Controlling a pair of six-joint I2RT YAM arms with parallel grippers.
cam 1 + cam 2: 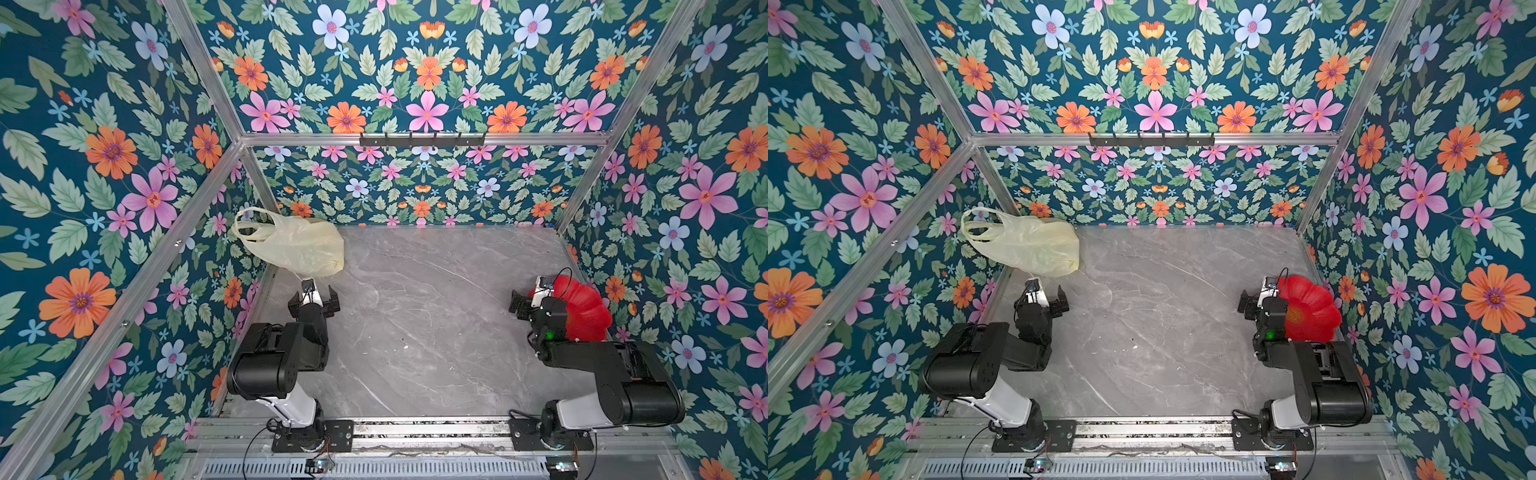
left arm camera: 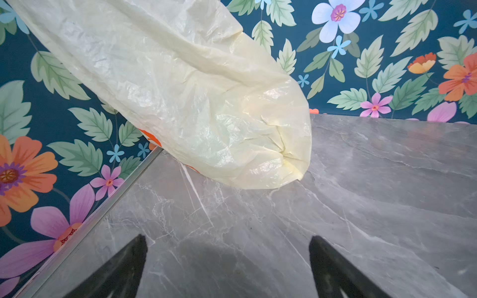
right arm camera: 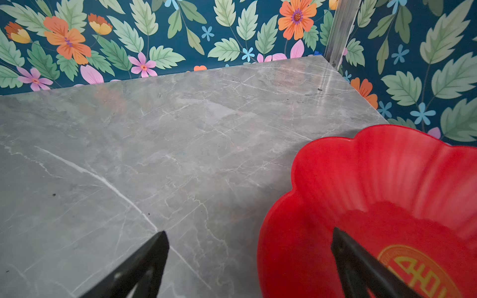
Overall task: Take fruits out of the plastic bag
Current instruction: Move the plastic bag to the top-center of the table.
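The plastic bag (image 1: pixel 293 245) (image 1: pixel 1025 249) is pale yellow and crinkly. It slumps in the far left corner with its loop handles up against the left wall. In the left wrist view the plastic bag (image 2: pixel 196 103) rests its closed bottom on the table, a short way ahead of my fingertips. The fruits are hidden; a little orange shows along the bag's lower edge. My left gripper (image 1: pixel 314 296) (image 1: pixel 1044 297) (image 2: pixel 227 237) is open and empty, just short of the bag. My right gripper (image 1: pixel 534 296) (image 1: pixel 1264 293) (image 3: pixel 249 230) is open and empty at the right side.
A red flower-shaped dish (image 1: pixel 586 311) (image 1: pixel 1308 307) (image 3: pixel 374 180) sits against the right wall. One right finger hangs over its rim. The grey marble table (image 1: pixel 415 311) is boxed in by floral walls on three sides, with aluminium posts at the corners.
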